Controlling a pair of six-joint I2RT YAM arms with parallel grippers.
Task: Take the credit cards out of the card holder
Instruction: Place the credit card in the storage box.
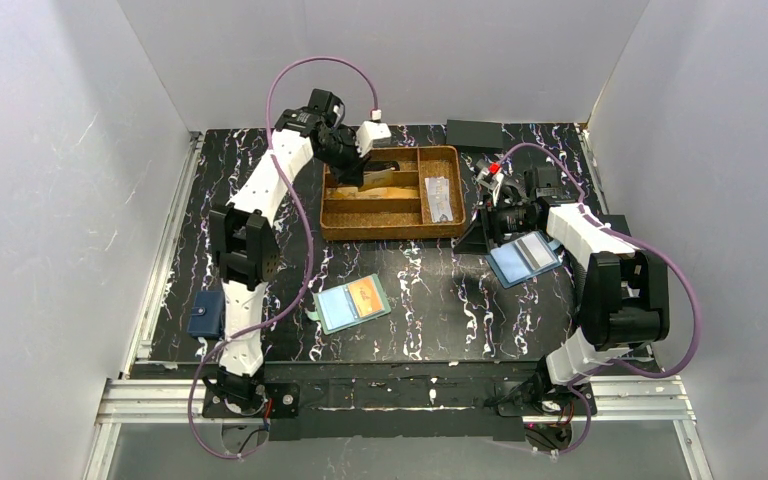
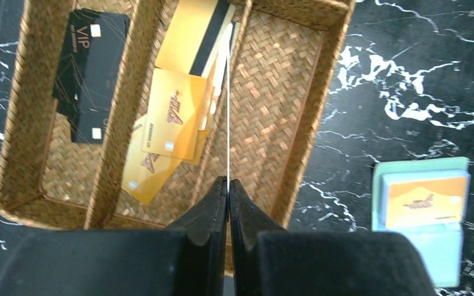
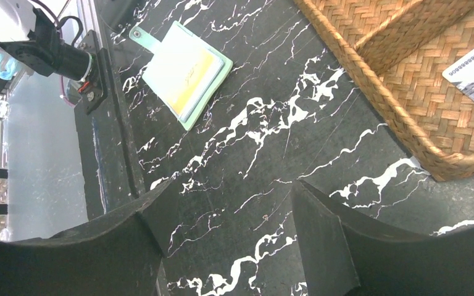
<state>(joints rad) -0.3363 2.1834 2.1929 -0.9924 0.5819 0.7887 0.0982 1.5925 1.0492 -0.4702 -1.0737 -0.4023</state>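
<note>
This is a robotics lab test cell, not a lived-in room. Plain white panels [image 1: 50, 150] wall in the space beyond and to both sides of the fingers [image 2: 210, 216]. Beneath the fingers lies a black marble-patterned worktop [image 1: 440, 310]. Behind them, at the near edge, runs a bare aluminium rail [image 1: 150, 400] where two white arms [image 1: 270, 180] are bolted, with purple cables [image 1: 320, 59] looping loose from base to wrist.

credit card [image 2: 228, 111] edge-on, face hidden, woven tray [image 3: 373, 80] cut off by frame

Credit card [image 2: 228, 123] pinched edge-on; orange one [image 2: 424, 200] inside teal card holder [image 2: 438, 259].
</note>
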